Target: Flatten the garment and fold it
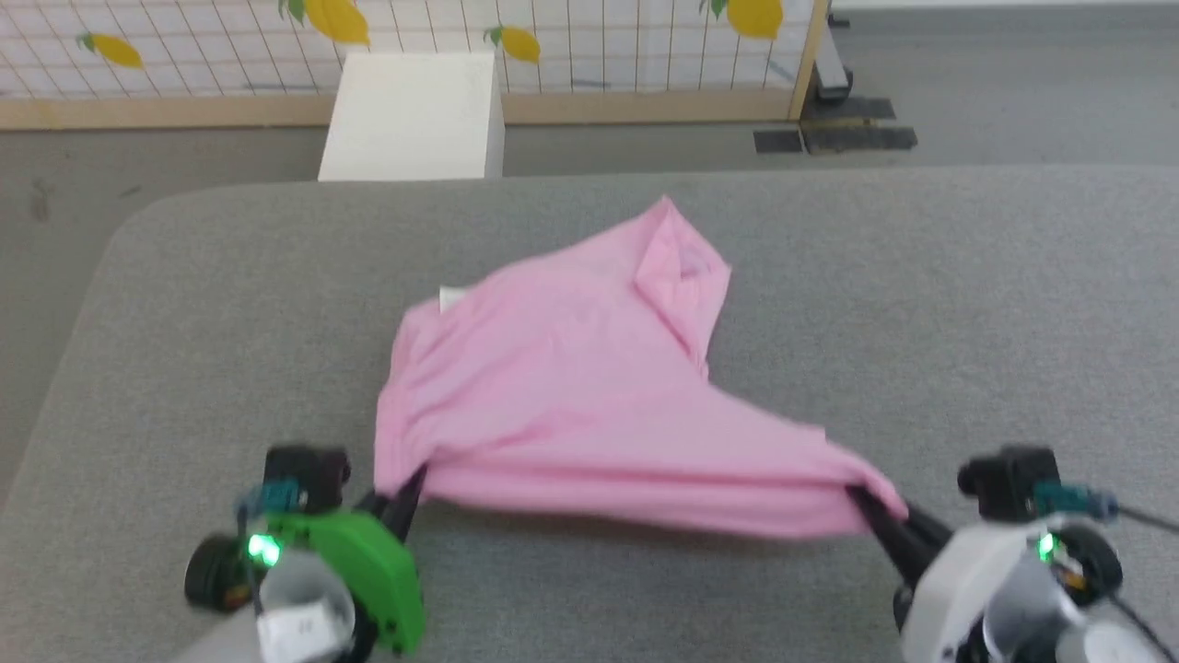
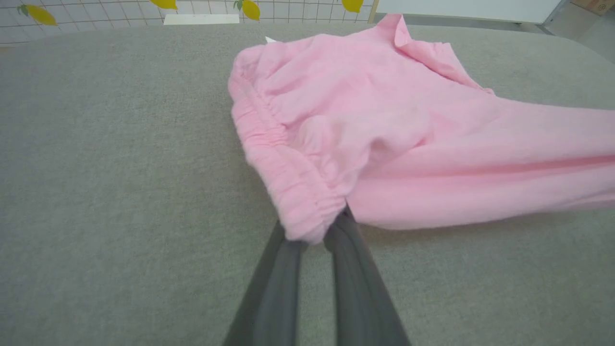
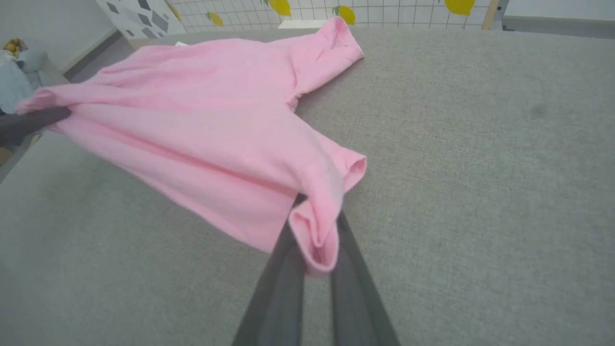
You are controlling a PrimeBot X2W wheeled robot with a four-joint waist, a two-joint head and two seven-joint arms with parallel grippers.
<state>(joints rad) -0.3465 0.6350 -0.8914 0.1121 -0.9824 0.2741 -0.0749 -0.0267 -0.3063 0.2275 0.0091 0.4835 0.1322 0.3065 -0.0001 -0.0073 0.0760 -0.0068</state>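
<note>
The light pink garment (image 1: 571,387) lies rumpled in the middle of the grey table (image 1: 184,350), its near edge pulled taut between my two grippers. My left gripper (image 1: 405,483) is shut on the near-left corner, where the gathered elastic waistband (image 2: 283,173) ends. At the near-right corner my right gripper (image 1: 861,502) is shut on a hemmed edge (image 3: 317,230). A small white label (image 1: 451,297) pokes out at the garment's far left. One flap (image 1: 677,258) stands folded up at the far side. In the right wrist view the left gripper's dark fingers (image 3: 29,122) show at the left edge.
A white box (image 1: 414,115) stands on the floor beyond the table's far edge, before a low fence with lemon prints (image 1: 516,41). Bare grey tabletop surrounds the garment on all sides.
</note>
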